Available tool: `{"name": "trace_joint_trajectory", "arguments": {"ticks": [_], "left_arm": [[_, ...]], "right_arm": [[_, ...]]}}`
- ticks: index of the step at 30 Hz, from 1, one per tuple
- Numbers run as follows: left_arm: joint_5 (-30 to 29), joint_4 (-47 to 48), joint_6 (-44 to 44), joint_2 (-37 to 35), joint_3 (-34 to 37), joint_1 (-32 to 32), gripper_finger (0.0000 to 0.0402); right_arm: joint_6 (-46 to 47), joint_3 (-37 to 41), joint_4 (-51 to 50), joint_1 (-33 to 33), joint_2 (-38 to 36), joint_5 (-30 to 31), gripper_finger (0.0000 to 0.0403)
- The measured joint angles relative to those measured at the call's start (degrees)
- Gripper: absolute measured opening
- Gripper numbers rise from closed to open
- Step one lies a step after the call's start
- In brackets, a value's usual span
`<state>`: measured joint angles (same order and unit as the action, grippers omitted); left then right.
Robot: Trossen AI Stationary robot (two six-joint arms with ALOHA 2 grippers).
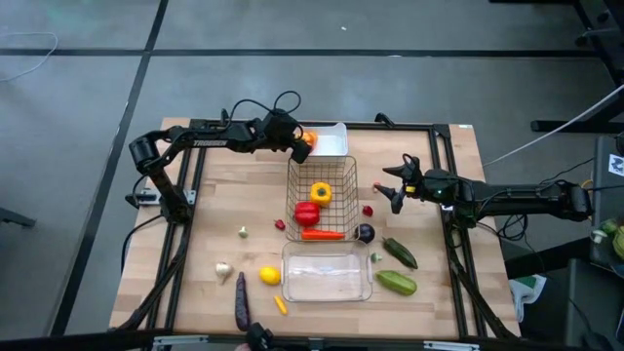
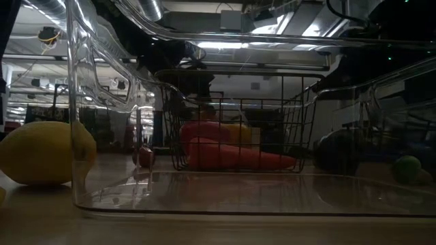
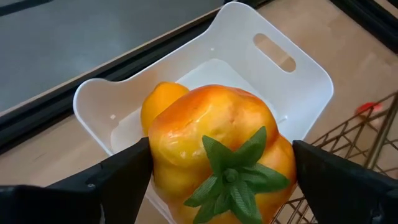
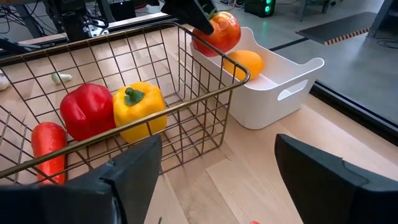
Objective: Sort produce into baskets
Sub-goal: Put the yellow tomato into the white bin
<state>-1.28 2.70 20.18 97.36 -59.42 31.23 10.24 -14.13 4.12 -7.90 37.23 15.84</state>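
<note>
Tomato (image 3: 214, 162), orange-red, sat clamped between the left fingers (image 3: 118, 180), stem toward the wrist, directly above the white tray (image 3: 292, 68) holding an orange (image 4: 244, 62). Right fingers (image 4: 130, 180) waited open beside the wire basket (image 1: 322, 195).

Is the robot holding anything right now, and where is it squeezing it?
Yes. The left gripper holds the orange-red tomato by its two sides, over the white tray. The right gripper is open and empty.

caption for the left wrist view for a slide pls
Left gripper holds an orange-red tomato between its fingers over the white tray, where an orange fruit already lies.
</note>
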Motion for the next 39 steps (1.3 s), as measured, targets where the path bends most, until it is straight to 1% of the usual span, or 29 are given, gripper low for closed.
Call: {"name": "trace_joint_trajectory", "arguments": {"ticks": [3, 5, 8, 10, 22, 33, 39], "left_arm": [[-0.02, 0.00, -3.44, 0.00, 0.00, -0.50, 0.0358], [-0.04, -0.02, -5.63, 0.00, 0.00, -0.66, 0.0366], [-0.02, -0.02, -5.71, 0.00, 0.00, -0.66, 0.0389], [-0.02, 0.00, -5.33, 0.00, 0.00, -0.66, 0.0396], [0.00, -0.42, -5.74, 0.00, 0.00, -0.66, 0.0399], [0.18, -4.34, -6.88, -1.30, -0.40, -0.44, 0.0400], [3.39, -4.13, -6.81, -4.20, -0.52, -0.50, 0.0400]], "right_arm": [[-0.02, 0.00, 0.00, 0.00, 0.00, 0.00, 0.0310], [0.00, 0.00, 0.02, 0.00, 0.00, 0.00, 0.0310], [0.00, 0.00, 0.02, 0.00, 0.00, 0.00, 0.0310], [0.00, 0.00, 0.02, 0.00, 0.00, 0.00, 0.0310], [0.00, 0.00, 0.02, 0.00, 0.00, -0.02, 0.0310], [0.00, 0.00, 0.02, 0.00, 0.00, -0.02, 0.0310], [-0.02, 0.00, -0.15, 0.02, 0.02, -0.02, 0.0310]]}}
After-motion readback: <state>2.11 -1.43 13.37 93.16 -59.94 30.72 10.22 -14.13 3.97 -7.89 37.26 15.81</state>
